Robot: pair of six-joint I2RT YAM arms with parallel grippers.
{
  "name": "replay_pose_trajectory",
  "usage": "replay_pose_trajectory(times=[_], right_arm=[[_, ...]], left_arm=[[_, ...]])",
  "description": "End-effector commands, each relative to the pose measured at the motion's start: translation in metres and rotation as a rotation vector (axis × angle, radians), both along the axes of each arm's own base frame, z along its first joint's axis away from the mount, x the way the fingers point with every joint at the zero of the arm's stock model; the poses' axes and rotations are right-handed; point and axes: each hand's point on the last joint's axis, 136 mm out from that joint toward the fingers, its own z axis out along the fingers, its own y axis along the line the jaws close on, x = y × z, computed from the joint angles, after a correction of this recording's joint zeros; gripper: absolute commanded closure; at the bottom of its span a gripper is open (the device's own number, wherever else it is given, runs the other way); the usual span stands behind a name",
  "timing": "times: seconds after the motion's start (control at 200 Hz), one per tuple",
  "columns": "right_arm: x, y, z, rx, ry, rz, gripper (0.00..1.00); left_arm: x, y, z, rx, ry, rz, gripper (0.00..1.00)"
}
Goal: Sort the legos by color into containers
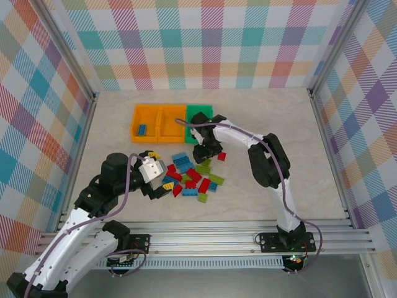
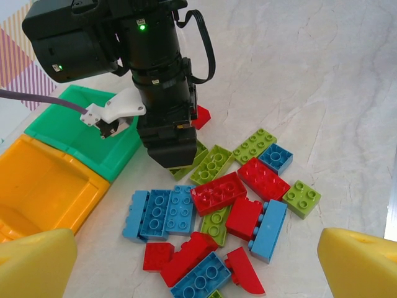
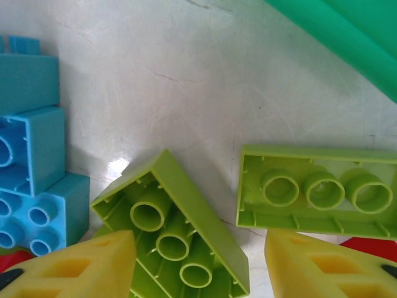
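Note:
Blue, red and lime green legos (image 1: 192,177) lie in a loose pile in front of the containers, two orange bins (image 1: 158,112) and a green bin (image 1: 208,110). One blue lego (image 1: 142,130) lies in the left orange bin. My right gripper (image 3: 198,270) is down at the pile's far edge next to the green bin (image 3: 353,37), open. An upside-down lime brick (image 3: 173,230) lies between its yellow fingers (image 3: 329,267), clear of the right one. A second lime brick (image 3: 316,192) lies beside it. My left gripper (image 2: 198,273) hovers open at the pile's left side, holding nothing.
Blue bricks (image 3: 31,180) lie just left of the right fingers. In the left wrist view the right arm's black wrist (image 2: 161,93) stands between the green bin (image 2: 74,133) and the pile. Metal frame posts and checked walls enclose the table (image 1: 298,155).

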Motion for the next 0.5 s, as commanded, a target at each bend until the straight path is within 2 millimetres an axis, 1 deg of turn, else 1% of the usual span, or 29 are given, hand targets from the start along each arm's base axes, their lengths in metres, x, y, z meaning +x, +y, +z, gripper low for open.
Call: replay_pose_trajectory(times=[0.0,0.115,0.245,0.295,0.34,0.495], right_arm=[[-0.005,0.005,-0.007,-0.03,0.028,-0.043,0.44],[-0.009,0.01,-0.013,-0.052,0.047,-0.067,0.44],[-0.016,0.02,-0.016,-0.03,0.085,-0.073,0.31],[-0.018,0.024,-0.016,-0.009,0.101,-0.081,0.3],[-0.019,0.027,-0.016,-0.001,0.108,-0.084,0.33],[-0.013,0.02,-0.024,-0.058,0.091,-0.103,0.56]], left_arm=[[-0.001,-0.002,0.0,-0.001,-0.014,-0.012,0.0],[-0.001,-0.002,0.0,-0.002,-0.013,-0.015,0.0],[-0.001,-0.002,0.0,-0.002,-0.013,-0.014,0.0],[-0.002,-0.002,0.001,-0.002,-0.015,-0.015,0.0],[-0.002,-0.002,0.001,-0.001,-0.016,-0.016,0.0],[-0.002,-0.002,0.001,-0.002,-0.017,-0.017,0.0]])
